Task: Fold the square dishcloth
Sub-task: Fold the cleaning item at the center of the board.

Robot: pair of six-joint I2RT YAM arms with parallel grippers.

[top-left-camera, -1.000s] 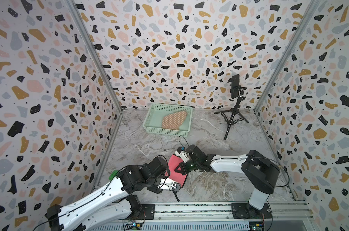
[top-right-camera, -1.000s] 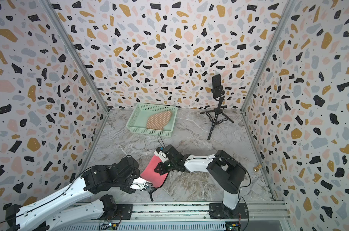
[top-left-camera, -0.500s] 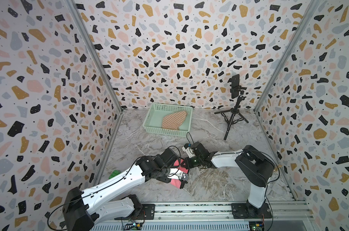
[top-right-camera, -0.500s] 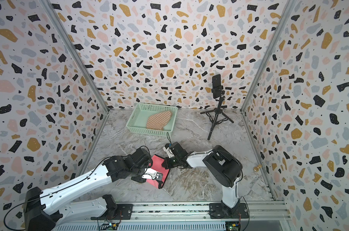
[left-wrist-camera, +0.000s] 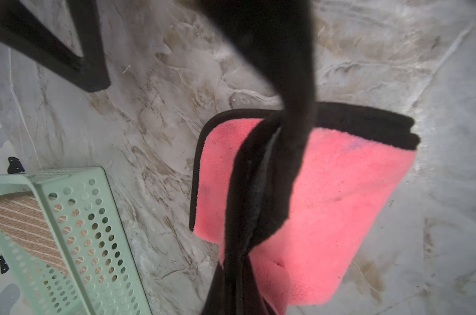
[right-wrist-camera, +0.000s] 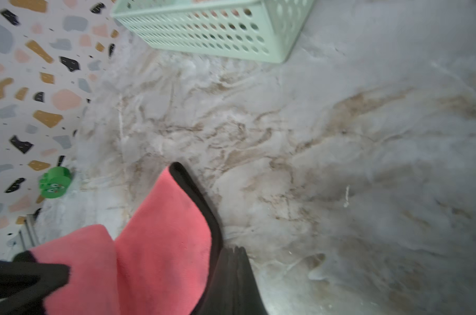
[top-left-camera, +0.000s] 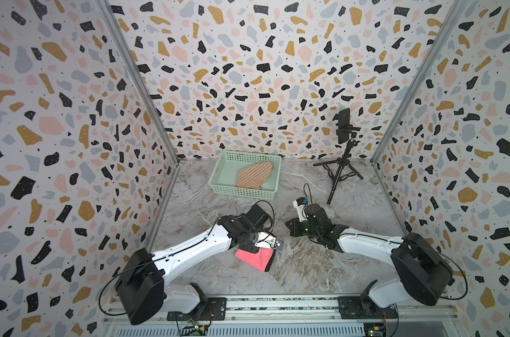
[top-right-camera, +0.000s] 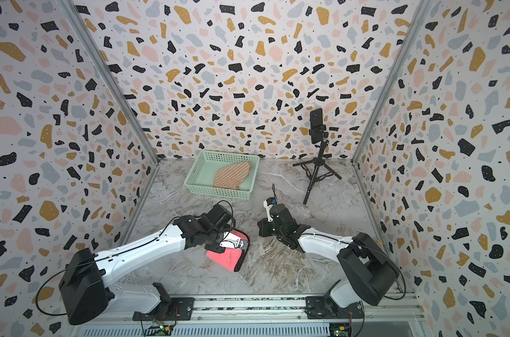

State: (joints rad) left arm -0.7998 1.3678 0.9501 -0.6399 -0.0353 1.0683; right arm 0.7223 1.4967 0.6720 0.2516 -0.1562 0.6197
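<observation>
Dishcloth (top-left-camera: pixel 253 258), folded and pink, lies toward 7 o'clock on the surface (top-left-camera: pixel 306 271), left end effector (top-left-camera: pixel 278 244) pinched closed over its 1 o'clock corner, right end effector (top-left-camera: pixel 290 229) closed too, apart at 2 o'clock.

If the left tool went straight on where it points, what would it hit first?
Probably the folded pink dishcloth, lying just beyond the shut left tool; the gap between is unclear.

We note mint-green perforated basket (top-left-camera: pixel 242 191) at back of marble bench (top-left-camera: pixel 306 271), striped tan cloth (top-left-camera: pixel 253 175) lying inside. Black tripod (top-left-camera: pixel 339 172) stands near basket, dark phone (top-left-camera: pixel 343 125) clamped upright on top. Small green toy (right-wrist-camera: pixel 54 182) at foot of terrazzo-patterned wall (top-left-camera: pixel 72 116), seen in right wrist view.
</observation>
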